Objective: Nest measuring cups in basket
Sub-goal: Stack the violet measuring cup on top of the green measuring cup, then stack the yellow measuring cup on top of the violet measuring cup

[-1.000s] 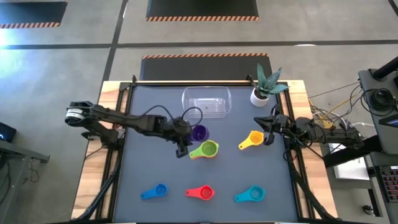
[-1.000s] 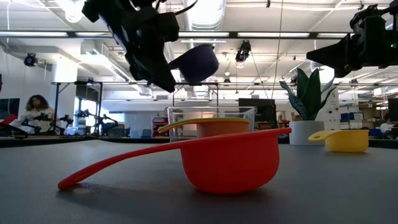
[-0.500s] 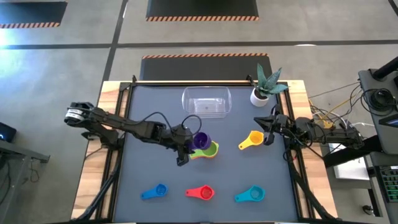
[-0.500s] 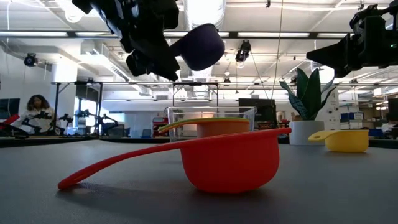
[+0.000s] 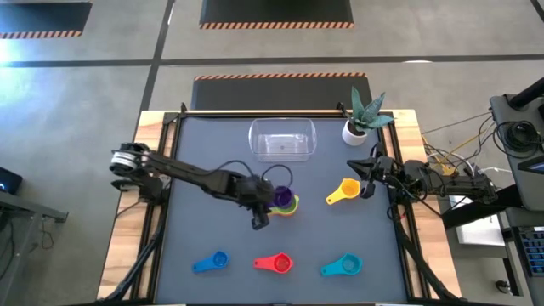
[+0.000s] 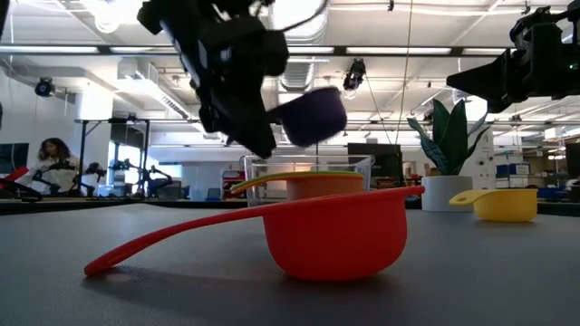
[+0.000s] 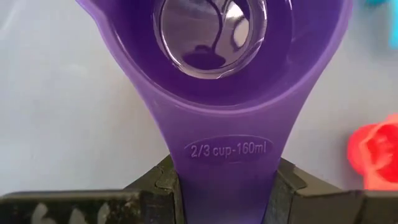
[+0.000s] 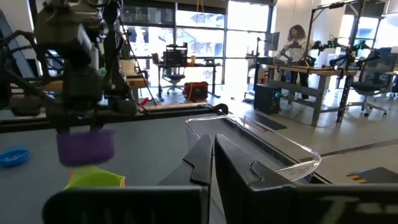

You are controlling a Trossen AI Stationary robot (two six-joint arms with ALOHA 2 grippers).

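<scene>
My left gripper (image 5: 269,205) is shut on the purple measuring cup (image 5: 282,197) and holds it in the air over the green cup (image 5: 291,205). The green cup sits nested in the orange cup (image 6: 313,186) at mid-table. The yellow cup (image 5: 343,191) rests on the table further right. Blue (image 5: 212,261), red (image 5: 274,263) and teal (image 5: 342,267) cups lie in a row near the table's near edge. The clear basket (image 5: 282,138) stands toward the far edge. My right gripper (image 5: 367,180) waits shut at the right edge, beside the yellow cup. My left gripper pinches the purple cup's flat handle (image 7: 227,171) between its two fingers (image 7: 155,186), at the handle's free end below the "2/3 cup" marking. The fingers lie along the handle. The cup (image 6: 313,116) is lifted clear, bowl opening upward, slightly tilted, above the green cup (image 6: 299,177).
A white pot with a green plant (image 5: 355,129) stands at the far right corner, next to the basket. The red cup (image 6: 335,235) lies close to the near edge. Open grey tabletop lies left of the basket and left of the stacked cups.
My left gripper has carried the purple cup toward the table's near and right edges, from beside the basket to over the green and orange cups. The cup rose a little, then came down closer to them. The grip stayed shut.
</scene>
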